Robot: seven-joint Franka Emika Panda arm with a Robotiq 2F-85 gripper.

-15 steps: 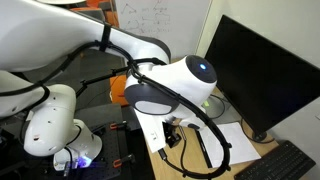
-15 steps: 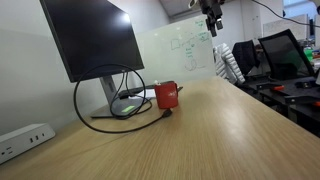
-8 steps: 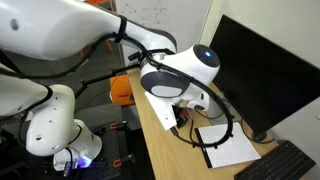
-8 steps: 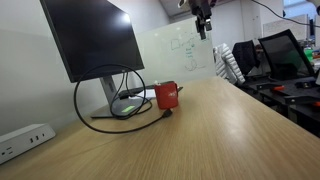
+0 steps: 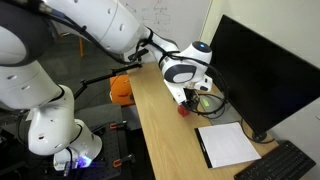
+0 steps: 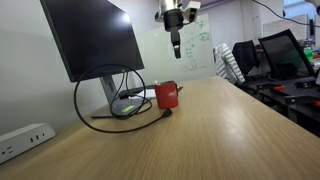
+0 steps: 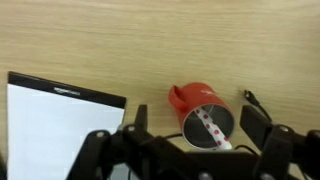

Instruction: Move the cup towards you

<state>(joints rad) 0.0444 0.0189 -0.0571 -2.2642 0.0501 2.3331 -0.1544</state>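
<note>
The small red cup (image 6: pixel 167 96) stands upright on the wooden desk (image 6: pixel 200 140) in front of the monitor's foot. It also shows in an exterior view (image 5: pixel 183 110). In the wrist view the cup (image 7: pixel 190 97) has a handle and a pale inside holding a white strip with red dots. My gripper (image 6: pixel 176 48) hangs open and empty well above the cup. In the wrist view its two fingers (image 7: pixel 198 123) stand apart on either side of the cup, seen from above. In an exterior view (image 5: pixel 189 97) the gripper is just over the cup.
A black monitor (image 6: pixel 90 40) stands behind the cup, with a looped black cable (image 6: pixel 100 110) at its foot. A white sheet (image 5: pixel 228 143) and a keyboard (image 5: pixel 285 165) lie further along the desk. An orange box (image 5: pixel 121 90) sits beyond the desk edge. A power strip (image 6: pixel 25 140) lies by the wall.
The arm has swung along the desk toward the monitor and come lower, so the gripper now hangs over the cup. The cup has not moved.
</note>
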